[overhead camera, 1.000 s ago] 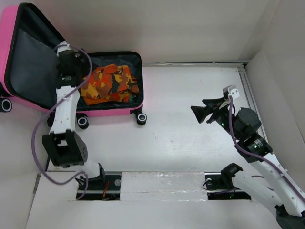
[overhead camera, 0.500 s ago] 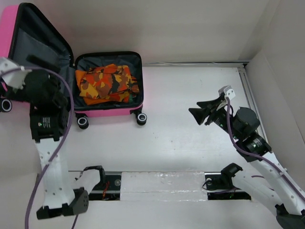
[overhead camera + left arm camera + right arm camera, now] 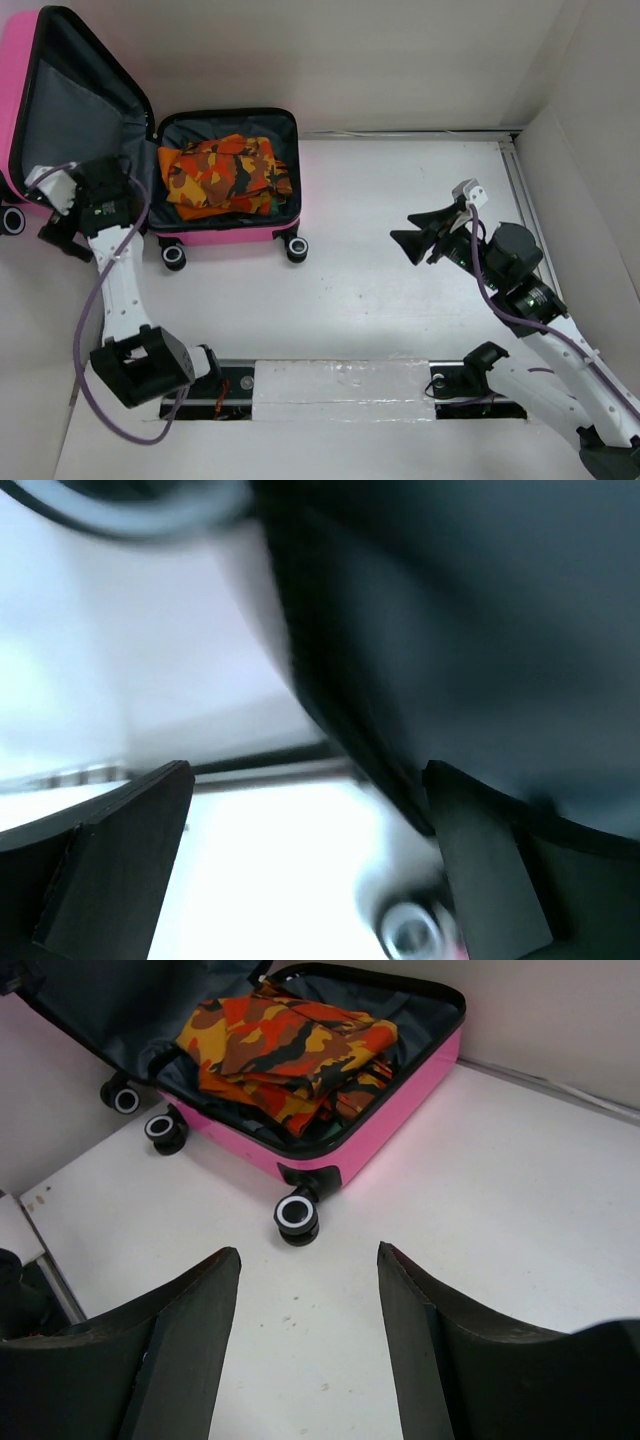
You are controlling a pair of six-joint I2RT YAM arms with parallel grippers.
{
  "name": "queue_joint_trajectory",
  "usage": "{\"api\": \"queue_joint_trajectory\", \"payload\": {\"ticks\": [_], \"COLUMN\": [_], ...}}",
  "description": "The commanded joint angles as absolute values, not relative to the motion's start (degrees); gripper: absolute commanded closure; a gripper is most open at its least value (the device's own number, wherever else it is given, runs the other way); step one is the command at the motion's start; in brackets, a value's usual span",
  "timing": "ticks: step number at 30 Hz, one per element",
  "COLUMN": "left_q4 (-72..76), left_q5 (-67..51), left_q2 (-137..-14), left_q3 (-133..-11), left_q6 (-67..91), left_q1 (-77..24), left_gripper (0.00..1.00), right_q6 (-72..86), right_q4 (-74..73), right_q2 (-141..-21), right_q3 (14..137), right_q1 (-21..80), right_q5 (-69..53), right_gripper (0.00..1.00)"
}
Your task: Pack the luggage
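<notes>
Left gripper (image 3: 300,880): fingers spread, nothing between them, held close against the raised lid (image 3: 70,110) of the luggage (image 3: 232,236). Right gripper (image 3: 305,1360): fingers spread, empty, above the bare table (image 3: 380,180), well apart from the case. Luggage lies open at the table's far left; a folded orange camouflage cloth (image 3: 225,172) lies in its lower half

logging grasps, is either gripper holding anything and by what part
Nothing is held: left gripper and right gripper both have jaws open and empty.
</notes>
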State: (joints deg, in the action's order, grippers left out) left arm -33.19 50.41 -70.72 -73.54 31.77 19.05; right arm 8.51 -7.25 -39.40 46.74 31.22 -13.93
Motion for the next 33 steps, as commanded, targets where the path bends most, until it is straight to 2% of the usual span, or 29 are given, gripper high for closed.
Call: {"api": "queue_joint_trajectory", "payload": {"ticks": [1,3,7,10,12,15,17,18,21,22,25,26,28,30,31,32,33], "left_q4": [-33.16,-27.53,-22.42,-20.22,-19.52,-19.51,-19.51,-20.12,-18.9,-16.9,-13.2,-12.49,-12.48,-9.33,-6.71,-3.9,-2.65], "left_q5": [45.84,46.31,41.93,40.78,39.47,37.89,35.17,33.94,35.76,36.38,37.62,34.75,31.13,19.3,13.77,7.79,-1.14], "left_q2": [-72.33,-69.53,-67.76,-68.82,-69.95,-71.53,-72.33,-72.33,-71.02,-68.67,-63.74,-60.24,-56.8,-50.65,-48.45,-46.51,-44.75], "left_q3": [-75.85,-73.4,-73.38,-75.49,-77.6,-79.45,-80.24,-81.38,-81.39,-81.39,-76.05,-74.55,-69.12,-64.71,-61.82,-57.09,-56.43], "left_q6": [33.41,27.8,27.16,25.76,25.22,24.62,24.61,24.61,24.61,24.61,23.99,24.86,28.02,28.73,28.74,26.13,25.32], "left_q1": [31.42,30.86,30.85,28.83,28.83,28.83,28.83,28.83,20.77,13.96,1.71,-5.12,-10.17,-12.83,-12.83,-12.83,-12.83], "left_gripper": [0.02,0.03,0.06,0.16,0.3,0.67,1.0,1.0,1.0,1.0,1.0,1.0,1.0,0.98,0.83,0.63,0.32], "right_q6": [7.56,7.56,7.04,7.03,7.03,7.03,7.03,7.03,7.03,7.03,7.03,7.03,7.03,7.03,7.03,7.55,7.56], "right_q4": [-4.04,-4.04,-4.04,-4.04,-4.04,-3.52,-3.52,-3.52,-3.52,-3.52,-3.52,-3.52,-3.52,-3.52,-3.52,-3.52,-2.99], "right_q2": [-38.5,-38.5,-40.6,-41.13,-41.13,-41.66,-41.66,-41.66,-42.27,-42.28,-42.88,-42.89,-43.41,-43.42,-44.11,-44.73,-44.74], "right_q3": [46.76,46.76,47.29,47.29,47.29,47.29,47.29,47.29,47.29,47.29,47.29,47.29,47.29,47.29,47.29,47.29,47.29], "right_q1": [31.73,31.73,31.73,31.73,31.73,31.73,32.25,32.26,32.26,32.26,32.26,32.26,32.26,32.78,32.78,32.78,32.78], "right_q5": [-14.24,-14.76,-16.44,-16.44,-16.96,-16.96,-16.96,-16.96,-15.91,-15.13,-14.6,-14.59,-14.06,-13.45,-13.45,-12.93,-12.92], "right_gripper": [0.37,0.37,0.37,0.37,0.37,0.37,0.37,0.37,0.37,0.37,0.37,0.37,0.37,0.36,0.36,0.36,0.36]}}
